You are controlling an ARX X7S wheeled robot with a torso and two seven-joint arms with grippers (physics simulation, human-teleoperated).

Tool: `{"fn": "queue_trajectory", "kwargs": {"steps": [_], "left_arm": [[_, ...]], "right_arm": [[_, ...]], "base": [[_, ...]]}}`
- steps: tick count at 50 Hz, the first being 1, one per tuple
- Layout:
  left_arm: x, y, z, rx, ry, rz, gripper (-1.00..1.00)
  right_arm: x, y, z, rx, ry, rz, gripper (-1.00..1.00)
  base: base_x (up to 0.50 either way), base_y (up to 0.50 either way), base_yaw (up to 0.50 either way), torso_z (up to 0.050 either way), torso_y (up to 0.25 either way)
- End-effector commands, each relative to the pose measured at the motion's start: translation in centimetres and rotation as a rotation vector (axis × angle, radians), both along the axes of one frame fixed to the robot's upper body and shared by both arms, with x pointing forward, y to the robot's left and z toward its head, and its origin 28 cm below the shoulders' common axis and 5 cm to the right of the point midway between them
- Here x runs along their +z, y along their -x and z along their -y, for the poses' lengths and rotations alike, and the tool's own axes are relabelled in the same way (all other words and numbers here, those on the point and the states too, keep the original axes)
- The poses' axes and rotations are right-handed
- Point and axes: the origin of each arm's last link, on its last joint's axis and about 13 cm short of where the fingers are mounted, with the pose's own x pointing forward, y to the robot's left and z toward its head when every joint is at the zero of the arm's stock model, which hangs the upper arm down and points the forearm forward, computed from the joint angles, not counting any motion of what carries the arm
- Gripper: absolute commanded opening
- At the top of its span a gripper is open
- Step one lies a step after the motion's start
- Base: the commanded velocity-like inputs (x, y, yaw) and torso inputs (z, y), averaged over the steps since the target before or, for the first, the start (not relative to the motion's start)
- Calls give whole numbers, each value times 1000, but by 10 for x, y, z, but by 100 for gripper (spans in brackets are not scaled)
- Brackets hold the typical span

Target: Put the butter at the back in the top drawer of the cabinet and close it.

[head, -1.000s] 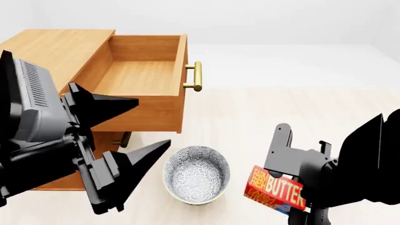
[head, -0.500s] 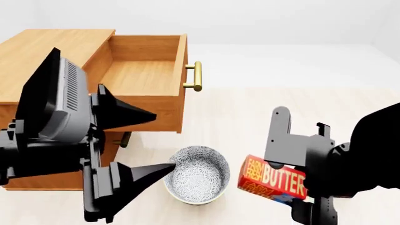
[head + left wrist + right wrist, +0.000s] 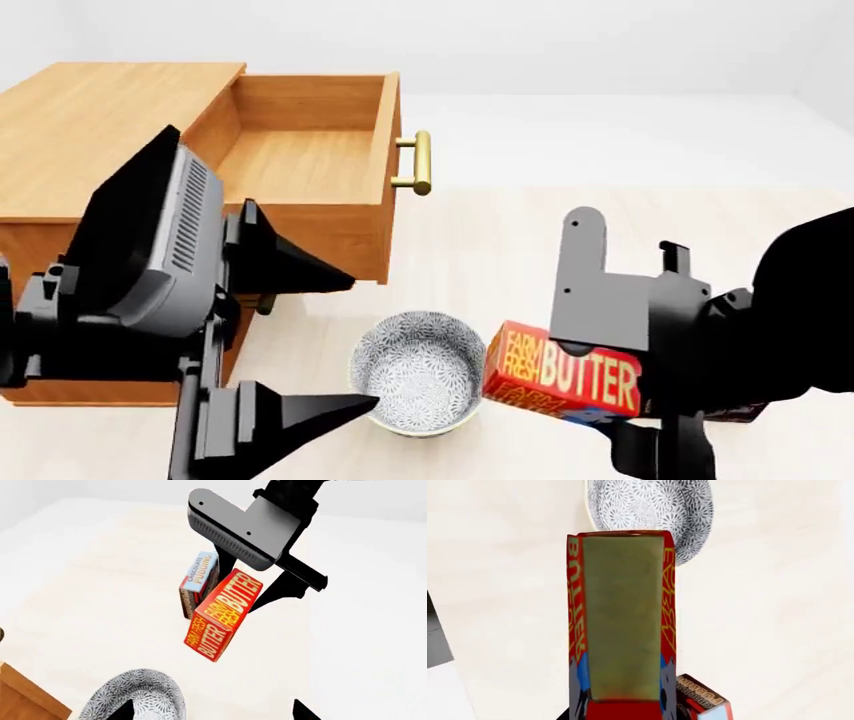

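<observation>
— Cabinet [image 3: 94, 120]: top drawer [image 3: 300, 165] pulled out, nothing inside.
— Left gripper [image 3: 314, 335]: jaws spread wide, holding nothing, beside patterned bowl [image 3: 420, 372].
— Right gripper [image 3: 621, 385]: clamped on butter [image 3: 567, 372], lifted off floor, right of bowl.
— Pudding box [image 3: 198, 582]: on floor behind butter.

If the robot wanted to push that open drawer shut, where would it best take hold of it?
Probably by the brass bar handle on the top drawer front, coming from the side facing the room. The bar stands off the panel, leaving a gap for fingers. The open left gripper is free; the right gripper holds the butter.
</observation>
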Motion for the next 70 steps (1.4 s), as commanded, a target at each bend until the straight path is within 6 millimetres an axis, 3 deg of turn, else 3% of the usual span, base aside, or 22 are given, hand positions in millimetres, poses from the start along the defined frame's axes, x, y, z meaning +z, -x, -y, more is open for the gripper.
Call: {"fn": "queue_trajectory", "kwargs": {"steps": [1,38,70], "left_arm": [[-1,-1,4,-43,-37,-10,100],[-15,-8,19,-94,-105,1,100],[-12,-8,30,-159,-102,24,100]], "right_arm": [[15,4,-6,38,-21,78,-100],[25,17,-29,162,-46,96,-100],[24,19,-37,201,-57,104,-100]], "base": [[0,0,0,0,0],[0,0,0,1,1],[0,0,0,0,1]]}}
